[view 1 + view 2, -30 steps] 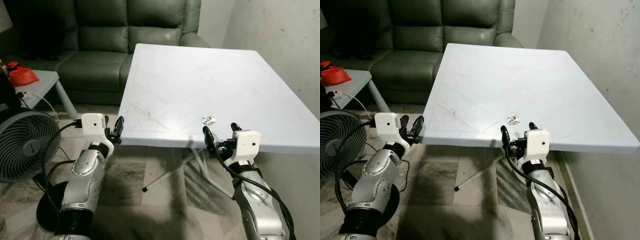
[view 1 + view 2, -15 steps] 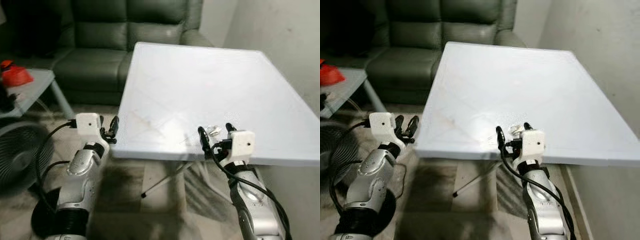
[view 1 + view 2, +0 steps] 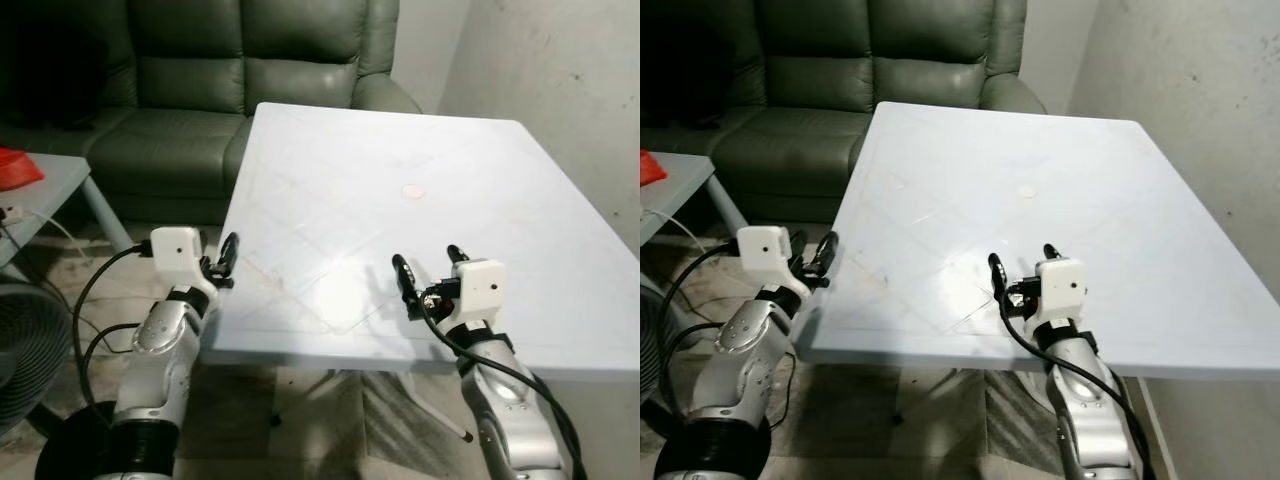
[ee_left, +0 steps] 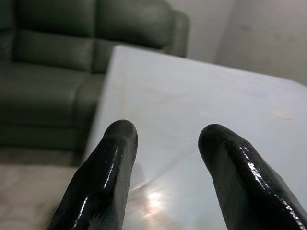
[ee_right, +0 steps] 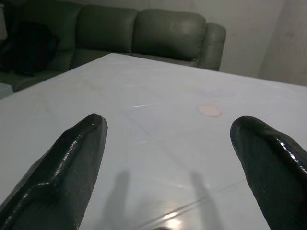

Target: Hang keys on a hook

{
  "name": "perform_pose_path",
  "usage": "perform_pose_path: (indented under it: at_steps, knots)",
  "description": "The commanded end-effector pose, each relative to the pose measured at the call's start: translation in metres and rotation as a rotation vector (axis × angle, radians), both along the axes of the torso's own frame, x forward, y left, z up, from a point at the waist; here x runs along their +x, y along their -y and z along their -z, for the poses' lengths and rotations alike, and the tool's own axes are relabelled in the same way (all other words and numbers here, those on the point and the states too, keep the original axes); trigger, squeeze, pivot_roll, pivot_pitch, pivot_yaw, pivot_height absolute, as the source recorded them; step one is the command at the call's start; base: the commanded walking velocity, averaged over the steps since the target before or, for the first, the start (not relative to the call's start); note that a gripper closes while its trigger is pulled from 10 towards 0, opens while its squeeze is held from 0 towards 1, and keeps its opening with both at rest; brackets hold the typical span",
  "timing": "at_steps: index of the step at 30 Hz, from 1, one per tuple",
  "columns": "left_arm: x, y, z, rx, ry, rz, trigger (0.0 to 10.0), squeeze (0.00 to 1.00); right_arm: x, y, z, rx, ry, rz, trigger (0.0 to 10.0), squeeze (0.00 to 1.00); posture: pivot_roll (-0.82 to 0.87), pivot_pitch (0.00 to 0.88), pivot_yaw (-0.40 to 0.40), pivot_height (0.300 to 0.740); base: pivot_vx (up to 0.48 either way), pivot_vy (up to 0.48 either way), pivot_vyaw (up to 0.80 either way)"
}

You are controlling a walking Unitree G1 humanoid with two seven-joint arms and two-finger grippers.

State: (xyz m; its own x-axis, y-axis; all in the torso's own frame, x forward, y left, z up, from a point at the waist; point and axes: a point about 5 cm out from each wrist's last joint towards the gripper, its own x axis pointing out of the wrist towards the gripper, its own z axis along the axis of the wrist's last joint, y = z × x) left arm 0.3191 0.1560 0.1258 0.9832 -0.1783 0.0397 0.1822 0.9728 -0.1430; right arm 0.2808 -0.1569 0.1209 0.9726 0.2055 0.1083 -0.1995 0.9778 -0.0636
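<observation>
Both arms are silver, segmented metal shells with dark joints. Each ends in a white boxy wrist housing: left gripper (image 3: 223,262), right gripper (image 3: 428,275). Small dark dot on the face of each housing, possibly a screw or lens; too small to tell. Fingers (image 5: 67,167) are long, glossy black, rounded at the tips, tapering forward from the housing. Black cables loop from behind each housing back along the forearms.

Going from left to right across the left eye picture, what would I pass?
Fan → left gripper → right gripper, open above the white table → bare wall.
</observation>
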Motion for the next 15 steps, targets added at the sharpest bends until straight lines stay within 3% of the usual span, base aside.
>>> perform_pose_path:
  at_steps: [1,11,15]
  knots:
    - [-0.002,0.011,-0.003,0.019,0.017,0.056,10.0,0.00,0.001,0.006,-0.001,-0.030,-0.007,-0.015,10.0,0.00,-0.12,0.018,-0.034,0.724,0.000,0.000,0.00]
    - [-0.022,0.047,-0.004,0.054,0.048,0.306,10.0,0.00,0.015,0.014,-0.008,-0.154,-0.031,-0.205,10.0,0.00,-0.10,0.047,-0.056,0.724,0.000,0.000,0.00]
    - [-0.028,0.056,-0.005,0.051,0.058,0.349,10.0,0.00,0.019,0.015,-0.007,-0.173,-0.062,-0.234,10.0,0.00,-0.09,0.063,-0.065,0.724,0.000,0.000,0.00]
